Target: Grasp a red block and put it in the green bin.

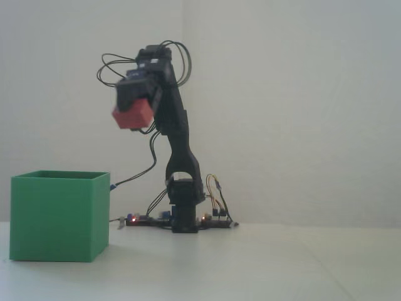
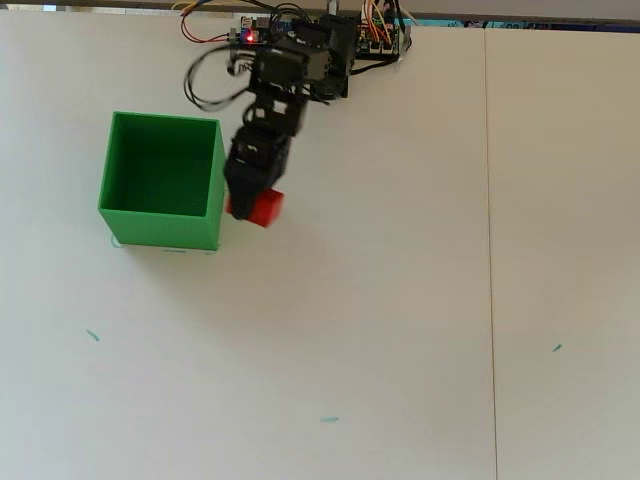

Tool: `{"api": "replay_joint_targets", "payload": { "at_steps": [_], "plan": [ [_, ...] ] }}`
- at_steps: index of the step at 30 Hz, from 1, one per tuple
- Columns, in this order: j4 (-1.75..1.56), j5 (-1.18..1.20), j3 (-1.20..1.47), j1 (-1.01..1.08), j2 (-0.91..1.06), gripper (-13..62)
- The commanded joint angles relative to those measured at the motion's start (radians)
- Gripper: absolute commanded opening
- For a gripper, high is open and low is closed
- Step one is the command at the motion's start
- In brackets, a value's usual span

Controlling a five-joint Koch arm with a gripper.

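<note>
My gripper (image 1: 133, 111) (image 2: 250, 198) is shut on the red block (image 1: 133, 116) (image 2: 262, 208) and holds it high in the air. In the fixed view the block hangs well above the table, up and to the right of the green bin (image 1: 59, 216). Seen from overhead, the block sits just right of the green bin's (image 2: 160, 180) right wall, outside the opening. The bin stands open-topped on the table at the left, and its inside looks empty.
The arm's base and circuit boards with loose wires (image 2: 320, 35) sit at the table's far edge. A seam (image 2: 490, 250) runs down the white table on the right. Small teal marks (image 2: 92, 336) dot the near part.
</note>
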Motion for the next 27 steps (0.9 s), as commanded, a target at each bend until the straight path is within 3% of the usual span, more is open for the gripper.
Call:
{"api": "replay_joint_targets", "payload": {
  "at_steps": [1, 12, 27],
  "plan": [
    [0.002, -0.043, -0.012, 0.083, 0.058, 3.6],
    [0.017, -0.133, 0.002, 0.391, 0.057, 3.6],
    [0.049, -0.158, 0.173, 0.430, 0.025, 3.6]
  ]
}}
